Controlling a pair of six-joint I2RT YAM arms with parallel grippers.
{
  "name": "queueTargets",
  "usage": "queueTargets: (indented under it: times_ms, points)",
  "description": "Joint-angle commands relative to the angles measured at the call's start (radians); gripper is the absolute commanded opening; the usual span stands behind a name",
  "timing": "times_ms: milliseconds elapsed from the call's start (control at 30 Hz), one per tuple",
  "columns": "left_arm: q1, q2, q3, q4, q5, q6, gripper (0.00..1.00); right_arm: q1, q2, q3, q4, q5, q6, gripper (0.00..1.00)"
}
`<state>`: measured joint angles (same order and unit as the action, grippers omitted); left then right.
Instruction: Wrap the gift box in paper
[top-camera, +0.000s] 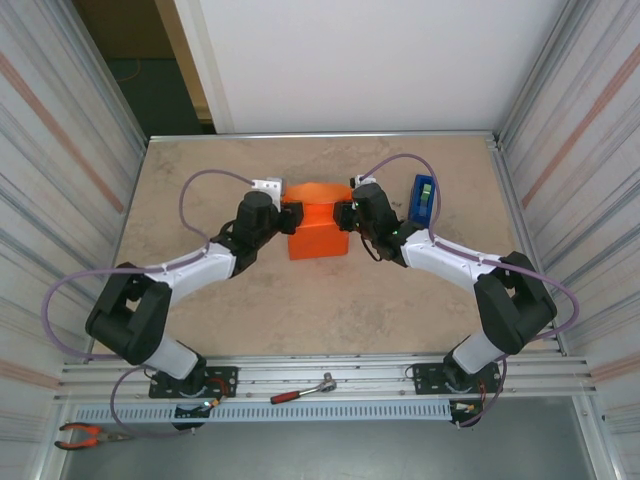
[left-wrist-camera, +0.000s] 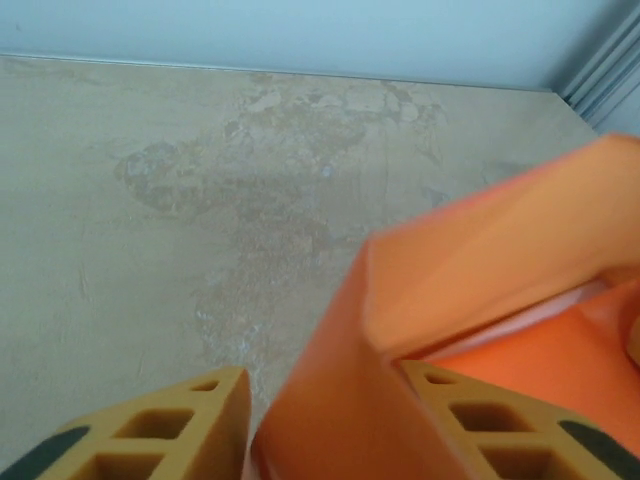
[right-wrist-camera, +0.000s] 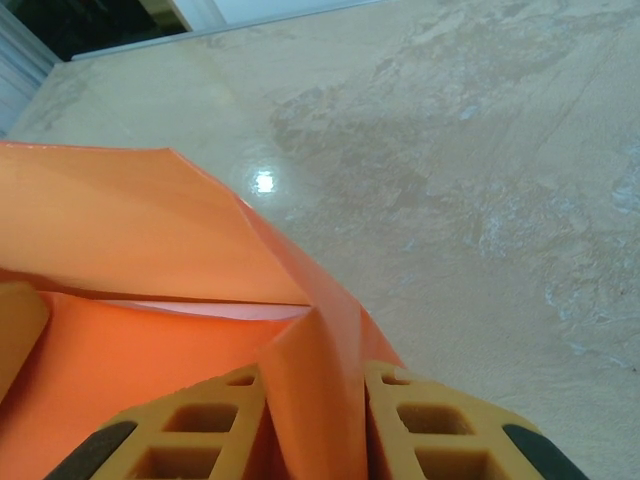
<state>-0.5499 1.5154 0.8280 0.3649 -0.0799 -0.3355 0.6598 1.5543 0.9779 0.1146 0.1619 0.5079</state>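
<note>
Our right hand (right-wrist-camera: 312, 390) is closing on an upright end fold of the orange paper (right-wrist-camera: 150, 230). Our left hand (left-wrist-camera: 325, 410) has the opposite fold filling its jaws and is closing on it too. A pale sliver of the gift box (right-wrist-camera: 200, 308) shows under the paper, mid-tabletop (top-camera: 200, 190). We judge the end flaps are being folded. Next we should press them flat against the box, then reach for the blue tape dispenser (top-camera: 423, 200).
</note>
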Motion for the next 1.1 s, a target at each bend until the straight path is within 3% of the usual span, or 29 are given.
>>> queueTargets:
  times_ms: [0, 133, 300, 567, 800, 900, 1067]
  points:
    - [0.002, 0.016, 0.049, 0.011, 0.007, 0.021, 0.3, 0.012, 0.001, 0.01, -0.077, -0.015, -0.014, 0.22]
    - [-0.016, -0.007, 0.05, -0.004, 0.032, 0.03, 0.17, 0.015, -0.041, 0.022, -0.099, -0.021, -0.014, 0.15]
    - [-0.034, -0.05, 0.04, -0.017, 0.061, 0.023, 0.08, 0.026, -0.093, 0.031, -0.119, -0.029, -0.014, 0.08]
    - [-0.078, -0.116, 0.035, -0.052, 0.056, 0.008, 0.05, 0.043, -0.139, 0.026, -0.142, -0.016, -0.014, 0.06]
    - [-0.082, -0.064, -0.007, -0.02, 0.046, -0.022, 0.05, 0.043, -0.086, -0.045, -0.094, 0.005, 0.018, 0.06]
    - [-0.071, -0.046, -0.005, -0.028, 0.039, -0.02, 0.17, 0.044, -0.055, -0.059, -0.084, 0.011, 0.026, 0.05]
    - [-0.017, -0.124, -0.005, -0.053, 0.055, -0.047, 0.62, 0.043, -0.062, -0.068, -0.076, 0.01, 0.034, 0.05]
